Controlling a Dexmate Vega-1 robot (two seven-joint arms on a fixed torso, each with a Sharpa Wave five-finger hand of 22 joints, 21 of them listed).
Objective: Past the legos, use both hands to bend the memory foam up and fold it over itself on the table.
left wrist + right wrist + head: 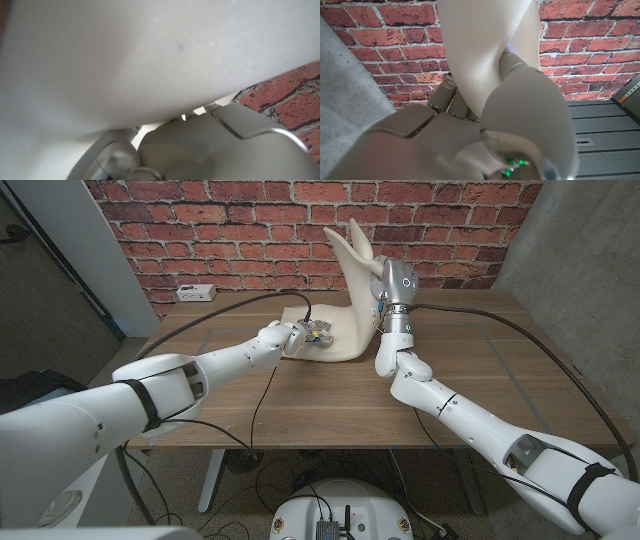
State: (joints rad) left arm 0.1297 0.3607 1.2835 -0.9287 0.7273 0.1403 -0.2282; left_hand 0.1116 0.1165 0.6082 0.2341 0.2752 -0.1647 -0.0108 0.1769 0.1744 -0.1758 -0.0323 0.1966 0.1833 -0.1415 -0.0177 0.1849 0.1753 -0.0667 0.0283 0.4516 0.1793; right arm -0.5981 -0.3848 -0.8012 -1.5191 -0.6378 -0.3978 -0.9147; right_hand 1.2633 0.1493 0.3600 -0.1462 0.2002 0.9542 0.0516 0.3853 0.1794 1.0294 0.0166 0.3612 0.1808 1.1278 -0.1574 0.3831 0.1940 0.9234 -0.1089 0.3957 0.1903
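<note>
The foam (352,290), a cream-coloured sheet, is seen standing bent upward on the wooden counter (300,395), its lower part lying on the surface and its upper part raised in front of the brick wall (220,225). The raised edge is gripped by the right hand (384,283), which is held high above the counter at the end of an upright forearm; in the right wrist view the foam (480,50) is shown pinched between the fingers (520,90) of that hand, with the sheet rising away past the fingertips. The left hand (300,337) is placed low on the counter at the foam's near left corner, its fingers against the flat part of the sheet; whether anything is clasped there cannot be told, since the fingers are partly hidden. In the left wrist view the pale foam surface (150,60) is seen pressed close above that hand. Small coloured fittings (319,335) are seen on the left hand's fingers, touching or nearly touching the foam. A white power strip (194,293) lies on the counter well beyond the left hand, near the wall.
</note>
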